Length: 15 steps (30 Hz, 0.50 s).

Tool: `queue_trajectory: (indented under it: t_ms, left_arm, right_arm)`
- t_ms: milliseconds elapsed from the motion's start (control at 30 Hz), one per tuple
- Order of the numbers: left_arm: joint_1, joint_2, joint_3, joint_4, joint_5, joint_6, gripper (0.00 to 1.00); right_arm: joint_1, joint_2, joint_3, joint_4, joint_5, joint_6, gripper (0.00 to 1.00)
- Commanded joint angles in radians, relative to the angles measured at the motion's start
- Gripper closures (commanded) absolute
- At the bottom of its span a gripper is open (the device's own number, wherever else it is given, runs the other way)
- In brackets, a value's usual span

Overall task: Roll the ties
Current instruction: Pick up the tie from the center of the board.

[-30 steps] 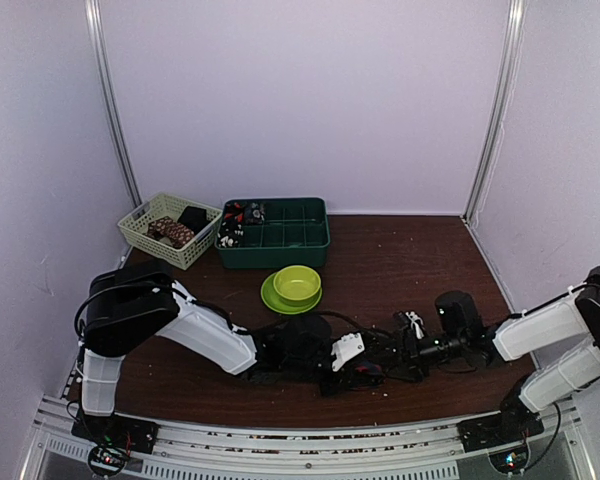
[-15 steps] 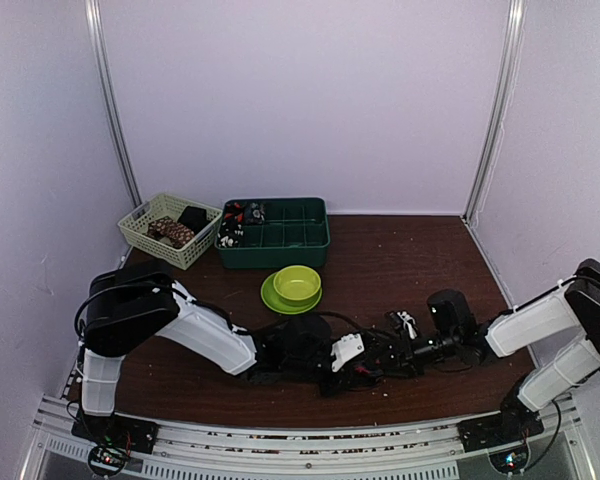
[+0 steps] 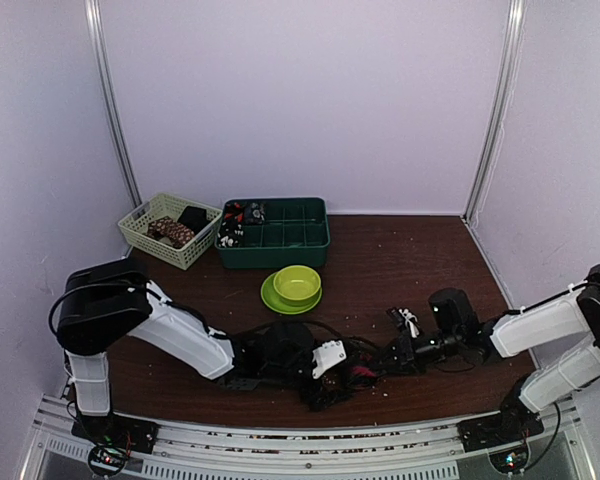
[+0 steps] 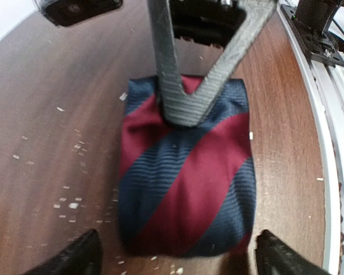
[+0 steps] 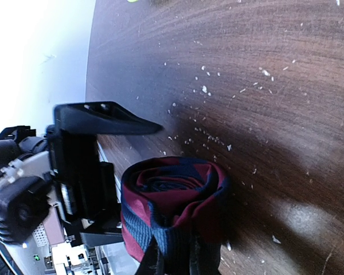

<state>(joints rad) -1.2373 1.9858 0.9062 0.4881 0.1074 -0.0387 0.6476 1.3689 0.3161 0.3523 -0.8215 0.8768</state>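
A red and navy striped tie (image 4: 183, 183) lies rolled into a short bundle on the brown table (image 4: 57, 114), near the front edge (image 3: 358, 374). My left gripper (image 4: 178, 260) is open, its black fingertips (image 4: 74, 258) standing wide on either side of the roll's near end without touching it. From the far side, my right gripper (image 5: 175, 263) is shut on the roll's edge. The right wrist view shows the spiral end (image 5: 172, 195) with fabric pinched between the fingers. In the left wrist view the right gripper's grey fingers (image 4: 186, 103) meet on the roll's far end.
A lime-green bowl on a matching plate (image 3: 296, 284) sits mid-table behind the arms. A dark green divided tray (image 3: 280, 235) and a pale basket (image 3: 165, 232) stand at the back left, both holding small dark rolled items. A metal rail (image 3: 300, 445) runs along the near edge.
My left gripper has opened off the rolled tie and its arm has drawn back to the left. My right gripper has shut on the roll.
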Motion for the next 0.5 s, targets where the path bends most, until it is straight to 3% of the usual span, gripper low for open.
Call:
queue_trajectory:
  t_ms: [0,233,467]
  left_arm:
    - [0.001,-0.119,-0.034,0.024,-0.105,0.012,0.02]
    - [0.002,-0.270,-0.131,0.061,-0.223,-0.018,0.02]
    - [0.001,-0.293,-0.142,0.106,-0.157,0.055,0.02]
  right_arm:
    - [-0.003,-0.058,0.015,-0.089,0.057,-0.055,1.00]
    - [-0.003,-0.141,0.055,-0.100,0.046,-0.059,1.00]
    - [0.014,-0.196,0.099,-0.093,0.032,-0.022,1.00]
